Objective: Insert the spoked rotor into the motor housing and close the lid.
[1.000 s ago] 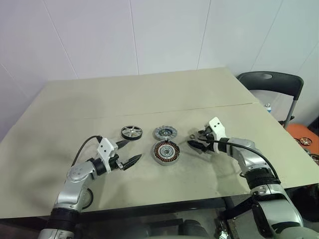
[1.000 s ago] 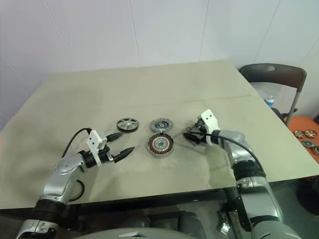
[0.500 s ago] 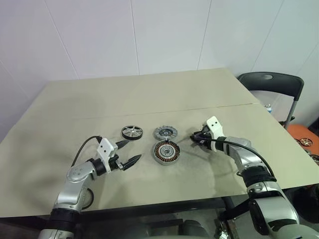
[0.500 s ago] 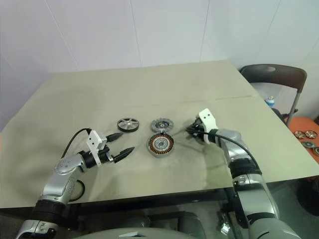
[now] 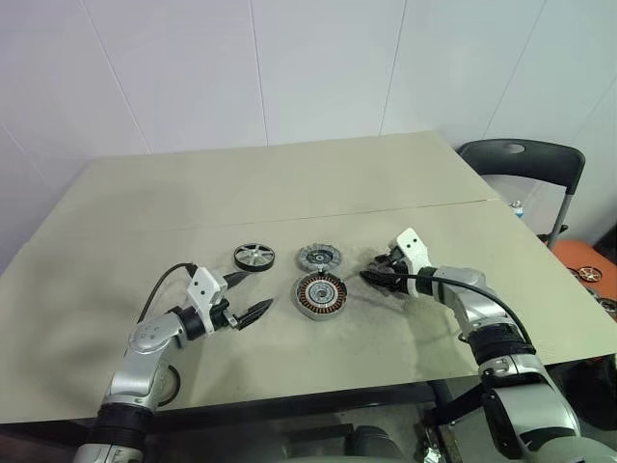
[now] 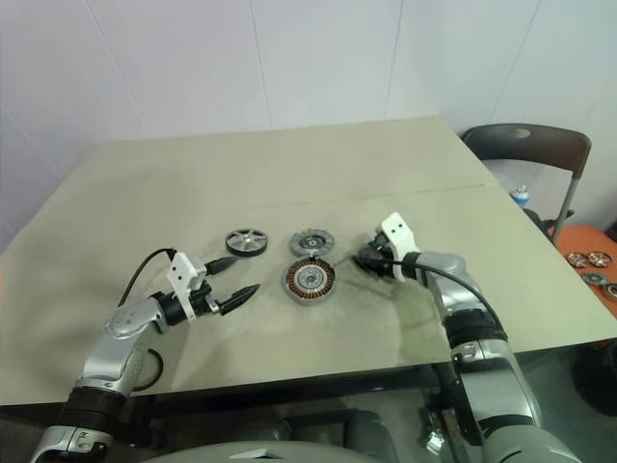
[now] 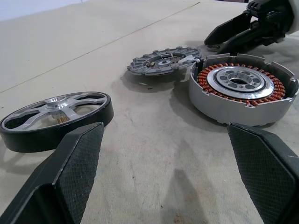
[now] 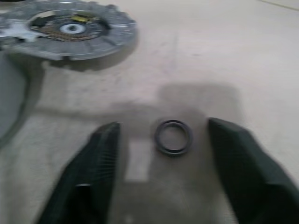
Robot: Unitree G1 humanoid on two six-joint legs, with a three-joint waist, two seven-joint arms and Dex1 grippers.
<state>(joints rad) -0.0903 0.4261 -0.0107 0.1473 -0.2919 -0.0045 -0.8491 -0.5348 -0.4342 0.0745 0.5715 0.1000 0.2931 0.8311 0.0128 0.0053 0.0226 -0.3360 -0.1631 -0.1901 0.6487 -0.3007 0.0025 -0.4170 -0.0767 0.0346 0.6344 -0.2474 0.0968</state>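
We take the motor housing (image 5: 320, 292) as our landmark on the tan table (image 5: 289, 193), its copper windings facing up. The lid (image 5: 319, 257) lies just behind it, apart, and the spoked rotor (image 5: 254, 256) lies flat beyond its left side. Left of the housing our left gripper (image 5: 250, 295) hangs spread wide, empty. Right of it our right gripper (image 8: 163, 158) straddles a small metal ring (image 8: 174, 136), fingers parted and clear of it.
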